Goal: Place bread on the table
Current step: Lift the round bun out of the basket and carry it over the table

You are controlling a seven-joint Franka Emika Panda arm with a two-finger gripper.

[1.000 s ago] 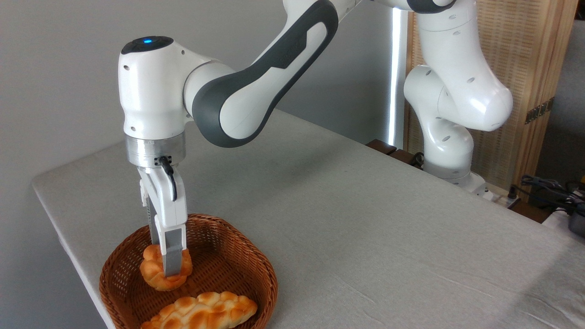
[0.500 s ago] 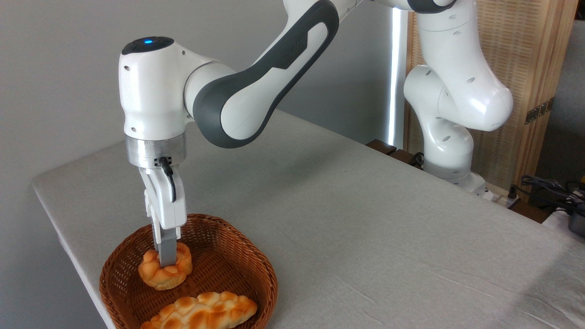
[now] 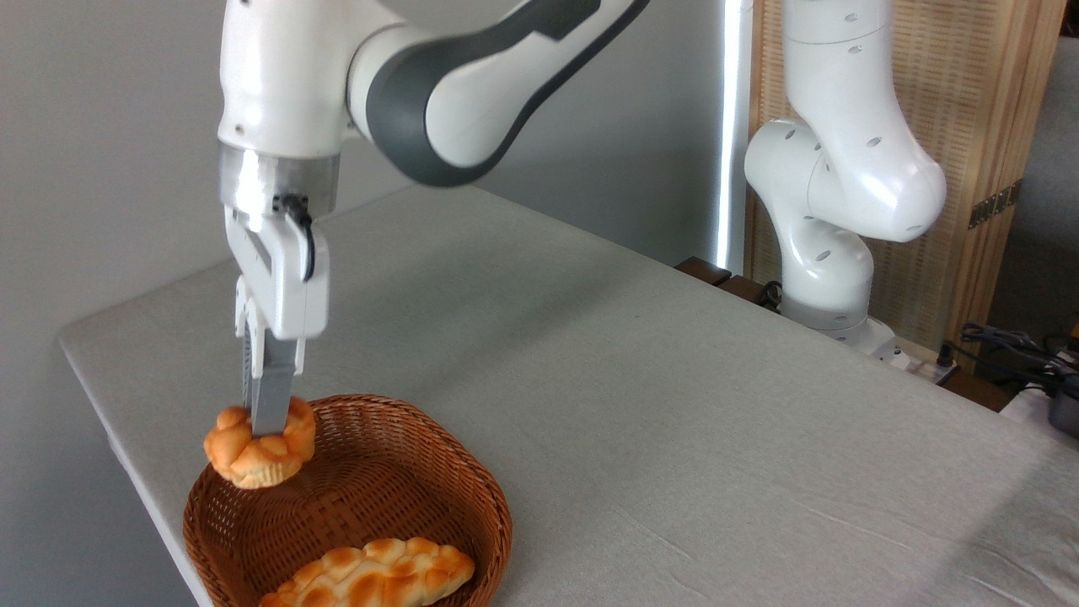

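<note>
Loaf comes first, nearest of all: a long braided one lying in the bottom of the brown woven basket, right at the lower edge of the view. The basket sits on the table near its left corner. Just past the loaf, the bread, a small round golden bun, hangs in the air over the basket's left rim. It touches nothing below it. The gripper points down at a slant, and its two grey fingers are pinched tight on the bun's top, one on each side. Farther back the grey cloth top runs bare. At the far right, the white arm's base stands beside a wooden screen.
</note>
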